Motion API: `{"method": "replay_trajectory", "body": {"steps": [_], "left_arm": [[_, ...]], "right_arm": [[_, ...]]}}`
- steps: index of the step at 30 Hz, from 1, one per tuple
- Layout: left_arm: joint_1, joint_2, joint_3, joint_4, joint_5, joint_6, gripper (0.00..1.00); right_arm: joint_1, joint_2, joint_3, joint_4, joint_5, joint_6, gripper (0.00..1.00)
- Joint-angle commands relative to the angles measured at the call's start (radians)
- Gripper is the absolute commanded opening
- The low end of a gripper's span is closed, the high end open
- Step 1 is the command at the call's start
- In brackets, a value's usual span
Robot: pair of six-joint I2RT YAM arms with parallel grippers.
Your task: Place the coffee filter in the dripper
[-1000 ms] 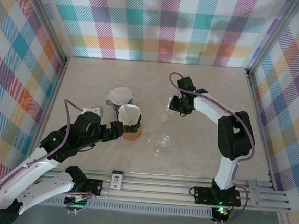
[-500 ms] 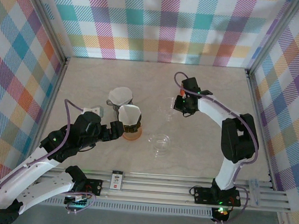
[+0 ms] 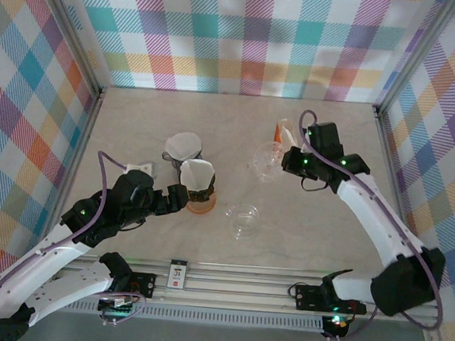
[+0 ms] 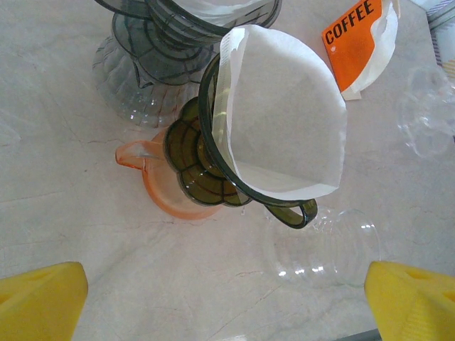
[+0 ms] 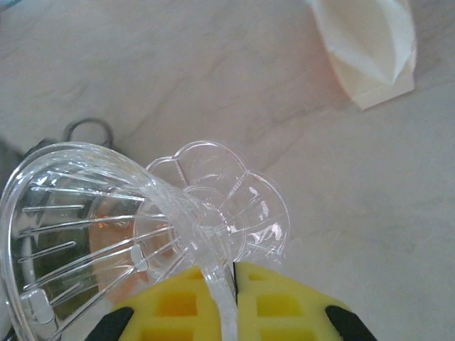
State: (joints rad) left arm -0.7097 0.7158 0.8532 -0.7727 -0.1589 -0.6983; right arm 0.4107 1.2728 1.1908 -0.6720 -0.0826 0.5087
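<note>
The right gripper (image 5: 233, 298) has its jaws pinched on a thin part of a clear dripper (image 5: 106, 213), likely its handle. It holds the dripper tilted above the surface towards the far edge, just beside the filter pack (image 3: 279, 132). The left gripper (image 3: 175, 202) hovers with jaws wide, left of centre, near a paper filter (image 4: 284, 121) seated in the dark dripper (image 4: 213, 181) on the orange cup (image 4: 158, 186). Set the clear dripper down level and mouth up before releasing, since so thin a grip may slip.

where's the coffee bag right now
In the top view the coffee bag sits right of centre toward the back of the table, just beyond the clear dripper clamped in the right pincer.
</note>
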Motion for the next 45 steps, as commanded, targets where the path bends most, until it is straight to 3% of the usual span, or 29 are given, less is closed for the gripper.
{"method": "replay_trajectory", "body": {"steps": [1, 7, 14, 34, 42, 45], "left_arm": [[0.012, -0.005, 0.009, -0.010, -0.012, 0.004, 1.00], [0.012, -0.006, 0.008, -0.006, -0.015, 0.007, 1.00], [0.012, 0.003, 0.003, -0.001, -0.005, 0.002, 1.00], [0.012, 0.005, 0.003, 0.000, -0.008, 0.005, 1.00], [0.012, 0.004, 0.001, 0.000, -0.007, 0.002, 1.00], [0.012, 0.005, 0.002, 0.003, -0.005, 0.001, 1.00]], "right_arm": [[0.059, -0.052, -0.007, -0.144, -0.100, -0.010, 0.00], [0.163, -0.069, -0.009, -0.245, -0.144, 0.019, 0.00], [0.235, -0.033, -0.057, -0.196, -0.138, 0.035, 0.00], [0.263, 0.000, -0.112, -0.140, -0.066, 0.018, 0.02], [0.270, -0.010, -0.138, -0.123, -0.078, 0.031, 0.13], [0.270, -0.012, -0.141, -0.124, -0.072, 0.032, 0.26]]}}
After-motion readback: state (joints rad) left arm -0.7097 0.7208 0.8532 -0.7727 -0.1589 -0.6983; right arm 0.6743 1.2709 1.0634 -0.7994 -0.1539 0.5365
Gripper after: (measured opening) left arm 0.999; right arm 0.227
